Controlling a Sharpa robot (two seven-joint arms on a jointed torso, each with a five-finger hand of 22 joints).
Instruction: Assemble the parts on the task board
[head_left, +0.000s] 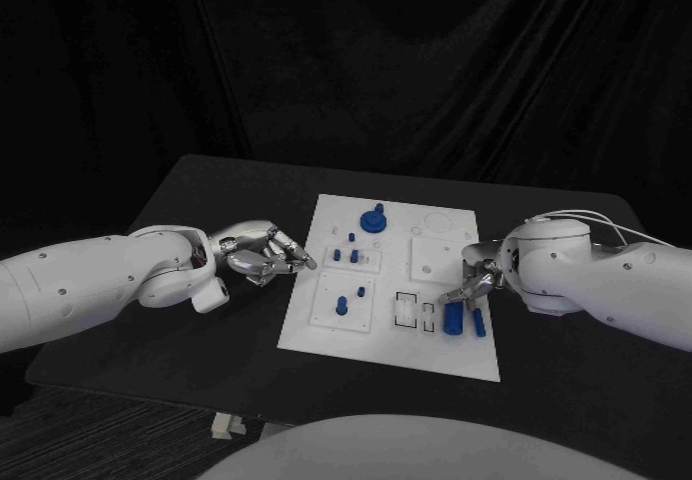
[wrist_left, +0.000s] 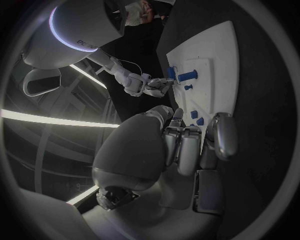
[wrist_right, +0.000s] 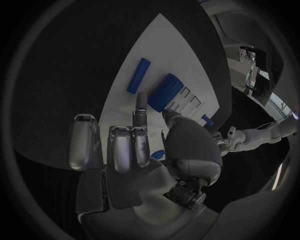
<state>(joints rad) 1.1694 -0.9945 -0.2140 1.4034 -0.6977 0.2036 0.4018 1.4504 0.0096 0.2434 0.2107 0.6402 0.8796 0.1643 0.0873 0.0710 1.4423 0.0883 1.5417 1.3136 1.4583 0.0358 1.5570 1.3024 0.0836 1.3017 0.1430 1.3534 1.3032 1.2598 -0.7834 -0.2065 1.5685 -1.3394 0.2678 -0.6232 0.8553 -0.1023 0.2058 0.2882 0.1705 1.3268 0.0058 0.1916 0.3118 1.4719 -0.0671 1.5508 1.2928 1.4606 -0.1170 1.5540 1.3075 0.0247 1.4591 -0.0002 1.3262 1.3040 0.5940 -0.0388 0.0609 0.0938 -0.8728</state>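
Note:
The white task board (head_left: 320, 318) lies in the middle of the black table. On it are a round blue knob (head_left: 374, 220), two small blue pegs (head_left: 345, 256) and a blue piece (head_left: 340, 305) in a square plate. A blue block (head_left: 454, 318) and a blue cylinder (head_left: 477, 320) lie near its right front. My right hand (head_left: 476, 280) hovers just above these two, fingers mostly curled; nothing sits between its thumb and fingers. The block (wrist_right: 165, 92) and cylinder (wrist_right: 139, 76) lie beyond its fingertips (wrist_right: 142, 102). My left hand (head_left: 263, 252) hangs at the board's left edge, fingers curled in on nothing.
Bare black table (head_left: 188, 330) surrounds the board on all sides, with dark curtains behind. Empty white slots (head_left: 408, 305) lie left of the blue block. The left wrist view shows the board (wrist_left: 215, 50), a blue part (wrist_left: 187, 76) on it and my right hand (wrist_left: 150, 85) beyond.

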